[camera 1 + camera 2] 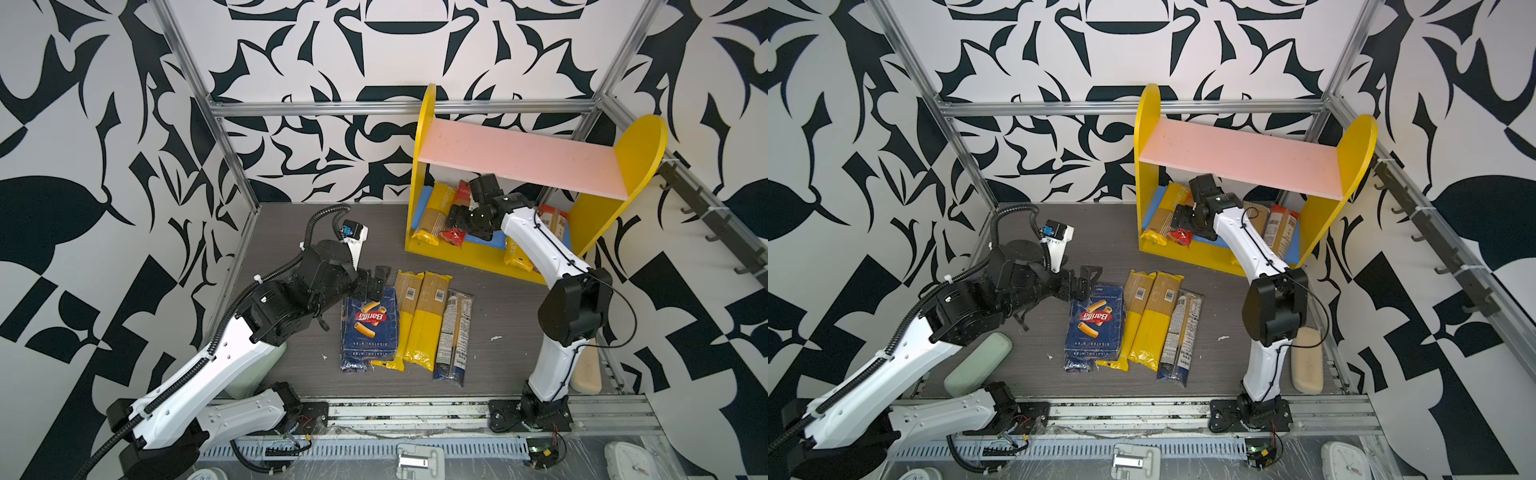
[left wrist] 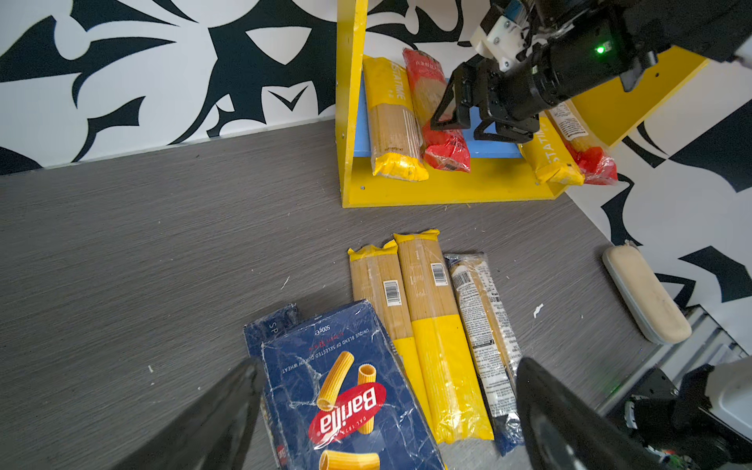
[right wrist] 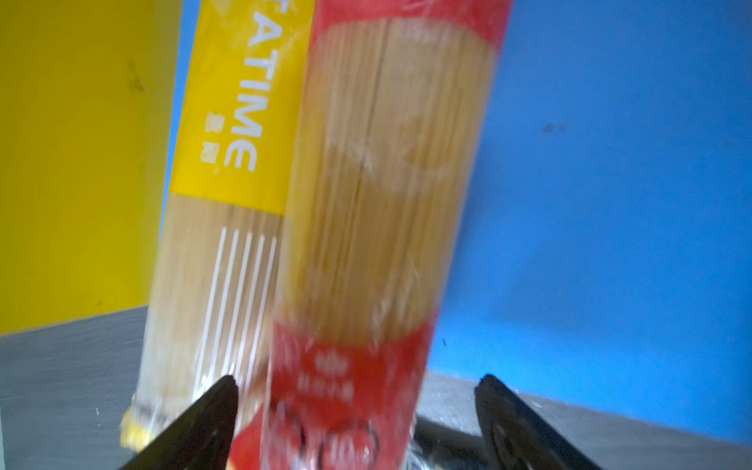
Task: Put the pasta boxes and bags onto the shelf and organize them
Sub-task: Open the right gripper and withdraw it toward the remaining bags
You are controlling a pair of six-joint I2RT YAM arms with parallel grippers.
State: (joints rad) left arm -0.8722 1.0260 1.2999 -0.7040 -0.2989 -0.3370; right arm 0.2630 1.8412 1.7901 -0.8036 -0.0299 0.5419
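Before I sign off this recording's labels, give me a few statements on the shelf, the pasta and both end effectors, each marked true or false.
1. The pink board holds no pasta. True.
2. The left end effector is shut on the blue box. False: it is open, over the box.
3. The dark bag lies between the two loose yellow bags. False: in both top views it lies right of both, outermost.
4. The right end effector is open, its fingers on either side of the red bag on the blue board. True.
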